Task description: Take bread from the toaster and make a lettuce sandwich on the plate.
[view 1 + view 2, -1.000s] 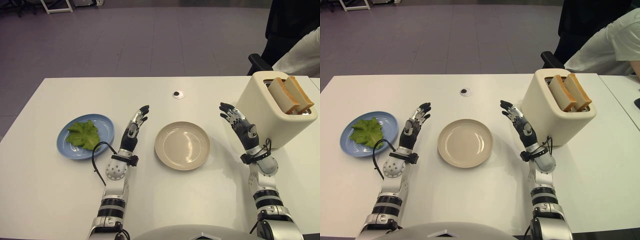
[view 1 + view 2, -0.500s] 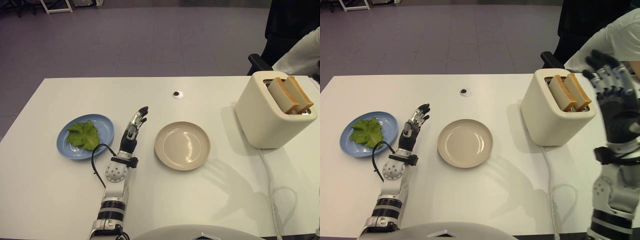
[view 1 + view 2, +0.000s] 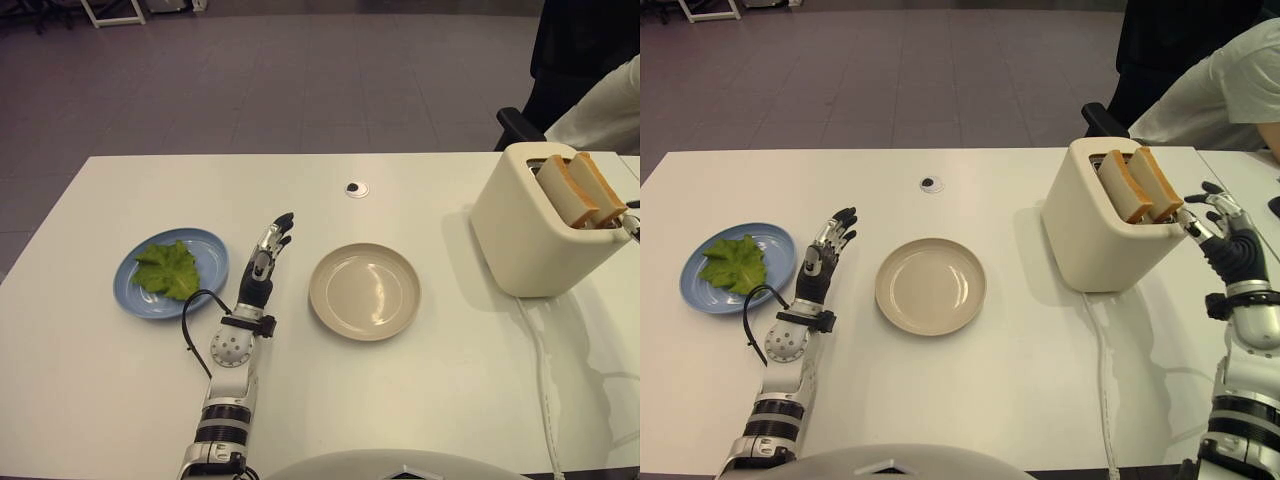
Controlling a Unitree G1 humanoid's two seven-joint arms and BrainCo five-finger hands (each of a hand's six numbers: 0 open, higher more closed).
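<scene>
A cream toaster stands at the right of the table with two bread slices sticking up from its slots. My right hand is just right of the toaster, fingers spread and open, fingertips close to the nearer slice without holding it. An empty beige plate lies in the middle of the table. A lettuce leaf rests on a blue plate at the left. My left hand is held open above the table between the two plates.
The toaster's white cord runs across the table toward the front edge. A small round black-and-white fitting sits in the table near the back. A person in white is seated behind the toaster at the far right.
My right hand swung from the toaster's left side up and around to its right side, and has come down beside the slices. The left hand stayed put.
</scene>
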